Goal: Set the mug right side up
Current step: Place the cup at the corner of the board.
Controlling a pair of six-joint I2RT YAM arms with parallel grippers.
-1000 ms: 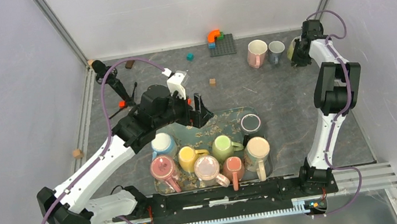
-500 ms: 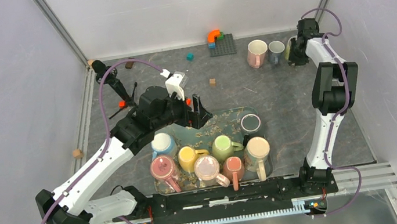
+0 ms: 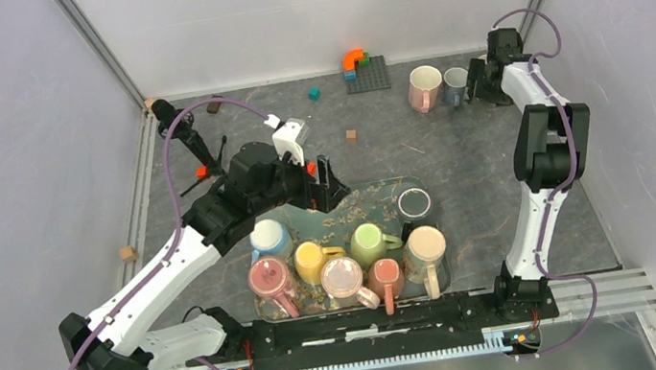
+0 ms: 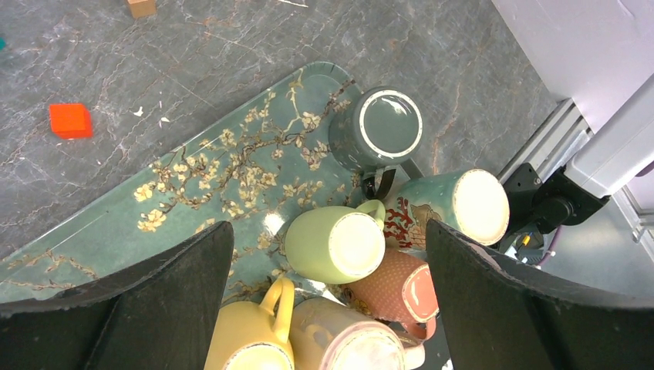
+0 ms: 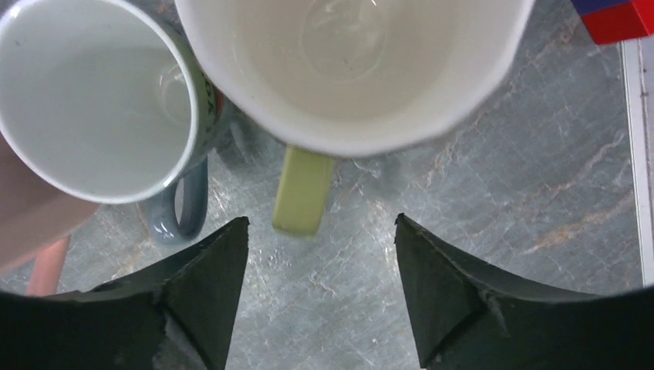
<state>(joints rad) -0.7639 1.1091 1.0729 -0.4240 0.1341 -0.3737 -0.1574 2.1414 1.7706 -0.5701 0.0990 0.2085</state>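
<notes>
In the right wrist view a yellow-green mug (image 5: pixel 355 69) stands right side up on the grey table, its handle pointing at my right gripper (image 5: pixel 321 222). That gripper is open, one finger on each side of the handle tip without touching it. A blue-grey mug (image 5: pixel 92 100) stands upright beside it. My left gripper (image 4: pixel 328 227) hangs open above the floral tray (image 4: pixel 231 169), over a light green mug (image 4: pixel 339 247) standing bottom up. Around that one are several more inverted mugs, among them a grey one (image 4: pixel 385 127) and a yellow one (image 4: pixel 247 339).
A pink mug (image 3: pixel 425 87) stands upright at the back right, close to the right gripper (image 3: pixel 483 86). A brick plate with orange pieces (image 3: pixel 364 71) lies at the back wall. A black stand (image 3: pixel 193 146) is at the back left. Small cubes (image 3: pixel 351 135) lie scattered.
My right gripper has opened and let go of the yellow-green mug, drifting slightly left along the back. The left arm has barely moved.
</notes>
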